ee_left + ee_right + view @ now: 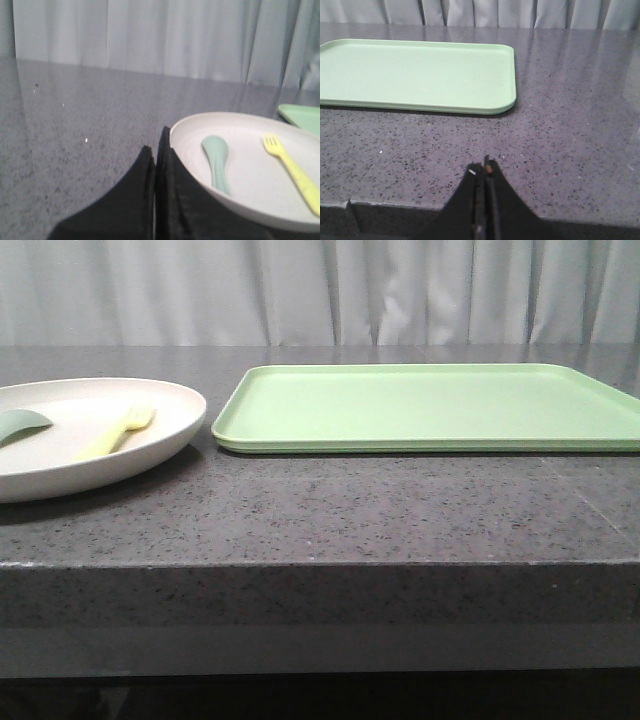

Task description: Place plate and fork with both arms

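Observation:
The cream-white plate (150,440) rests on the dark counter at the front view's left; the left wrist view shows its rim too (190,125). Inside it lies the pale yellow fork (118,432) (295,172), beside a grey-green spoon-like piece (22,424) (216,160). My left gripper (157,142) is shut and empty, its tips just beside the plate's near rim. Over the counter's front edge my right gripper (484,166) is shut with nothing in it, well short of the tray. Neither gripper shows in the front view.
A flat light green tray (430,405) (420,75) lies to the right of the plate, a narrow gap between them. The speckled dark counter (380,510) runs to a front edge. Grey curtains hang behind.

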Motion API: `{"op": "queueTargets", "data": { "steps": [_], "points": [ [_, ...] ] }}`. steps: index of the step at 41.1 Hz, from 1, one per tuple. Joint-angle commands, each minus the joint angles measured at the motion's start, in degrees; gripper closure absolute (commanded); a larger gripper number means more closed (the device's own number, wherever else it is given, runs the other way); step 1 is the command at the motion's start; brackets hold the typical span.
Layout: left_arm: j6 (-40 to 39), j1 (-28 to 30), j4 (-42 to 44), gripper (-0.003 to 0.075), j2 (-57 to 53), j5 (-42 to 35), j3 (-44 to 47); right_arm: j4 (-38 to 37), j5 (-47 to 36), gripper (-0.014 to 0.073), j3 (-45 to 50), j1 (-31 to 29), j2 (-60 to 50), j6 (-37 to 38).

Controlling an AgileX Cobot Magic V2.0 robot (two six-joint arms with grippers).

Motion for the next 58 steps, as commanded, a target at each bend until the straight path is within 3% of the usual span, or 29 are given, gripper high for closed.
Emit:
{"op": "queueTargets", "data": {
  "steps": [1,9,15,27,37,42,44,47,53,55,58],
  "points": [
    [-0.03,-0.45,-0.12,0.0738,-1.2,-11.3,-0.17,0.45,-6.2,0.0706,-0.38,-0.43,-1.12,-0.32],
    [-0.03,-0.45,-0.12,0.0738,0.52,-10.85,-6.33,2.98,-5.05,0.0706,-6.31,-0.43,-1.12,-0.36],
    [-0.03,-0.45,0.62,0.0738,7.46,-6.62,-15.17,2.98,1.23,0.0705,-15.58,-0.43,1.41,-0.36],
    [-0.03,-0.45,3.13,0.0738,28.83,1.23,-29.99,2.98,5.55,0.0705,-31.31,-0.43,21.99,-0.36],
    [-0.03,-0.45,3.13,0.0738,36.3,-0.31,-32.53,2.92,1.92,0.0695,-34.39,-0.43,32.79,-0.36],
    [-0.03,-0.45,3.13,0.0726,36.44,-1.13,-32.53,2.92,1.21,0.0613,-34.39,-0.43,33.07,-0.36],
    [-0.03,-0.45,3.13,0.0691,36.44,-1.4,-32.53,2.92,1.21,0.0557,-34.39,-0.43,33.07,-0.36],
    [-0.03,-0.45,3.13,0.0577,36.44,-1.51,-32.53,2.92,1.21,0.044,-34.39,-0.43,33.07,-0.36],
    [-0.03,-0.45,3.13,0.0225,36.44,-1.51,-32.53,2.92,1.21,0.0166,-34.39,-0.43,33.07,-0.36],
    [-0.03,-0.45,3.13,0.0142,36.44,-1.51,-32.53,2.92,1.05,0.006,-34.39,-0.43,33.07,-0.36],
    [-0.03,-0.45,3.13,0.0081,36.44,-1.51,-32.4,2.92,1.05,-0.0021,-34.39,-0.43,33.07,-0.36]
  ]
}}
